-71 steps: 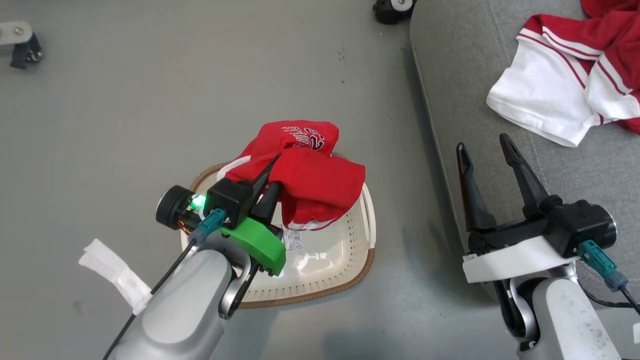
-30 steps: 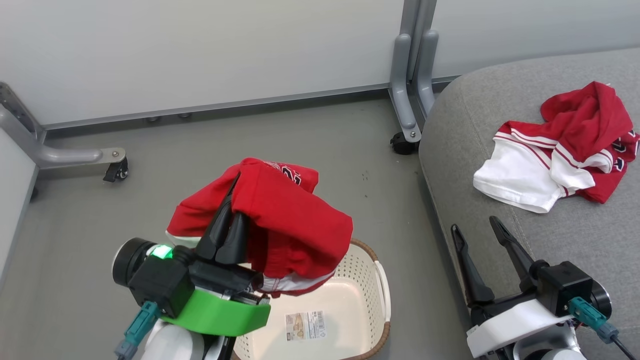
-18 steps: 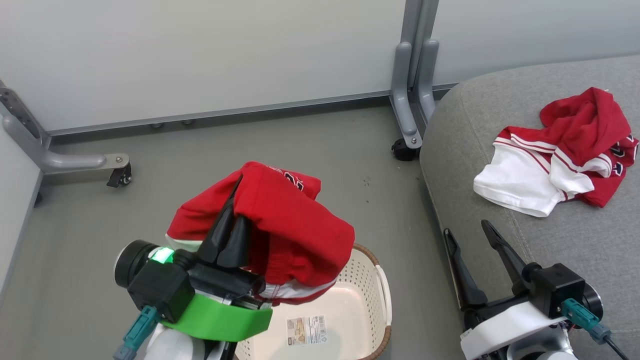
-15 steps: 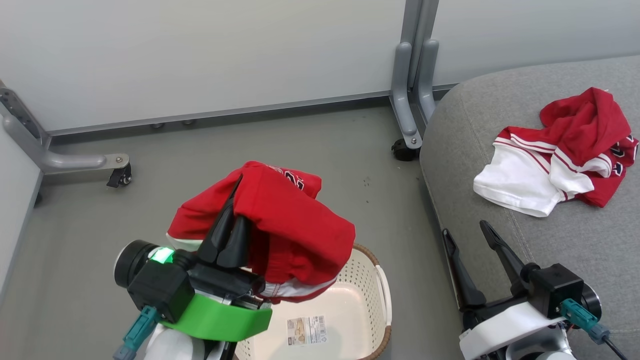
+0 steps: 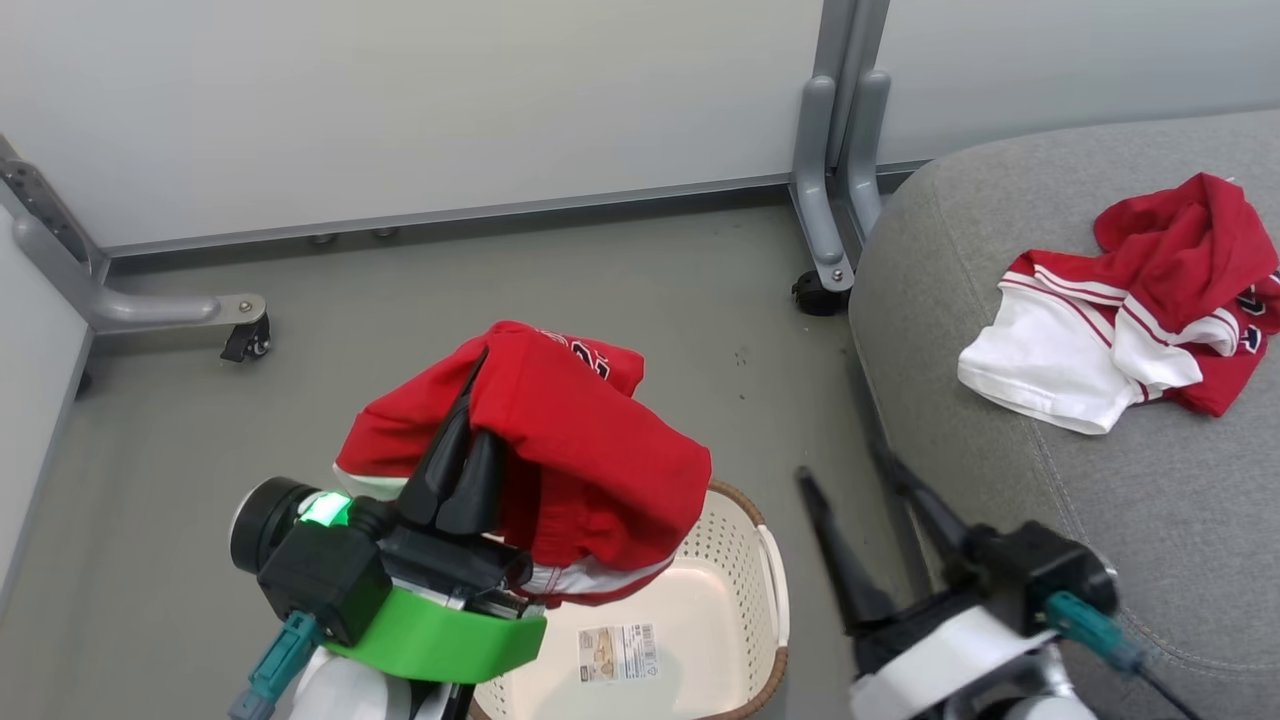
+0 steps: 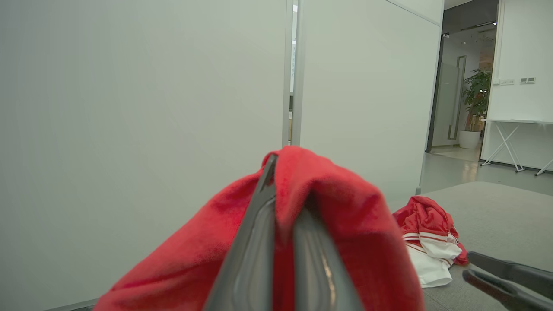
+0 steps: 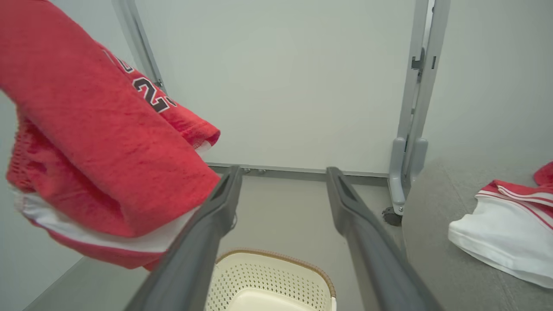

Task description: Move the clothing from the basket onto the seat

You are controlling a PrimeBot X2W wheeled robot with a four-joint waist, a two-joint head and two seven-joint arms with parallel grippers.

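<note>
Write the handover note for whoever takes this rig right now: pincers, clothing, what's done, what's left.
Pincers: left pincer is shut on a red garment, held up above the basket. The right pincer is open and empty, between basket and seat.
Done: a red-and-white garment lies on the seat.
Left: carry the held garment to the seat and release it. The part of the basket that shows holds no clothing; the rest is hidden, so check it.
</note>
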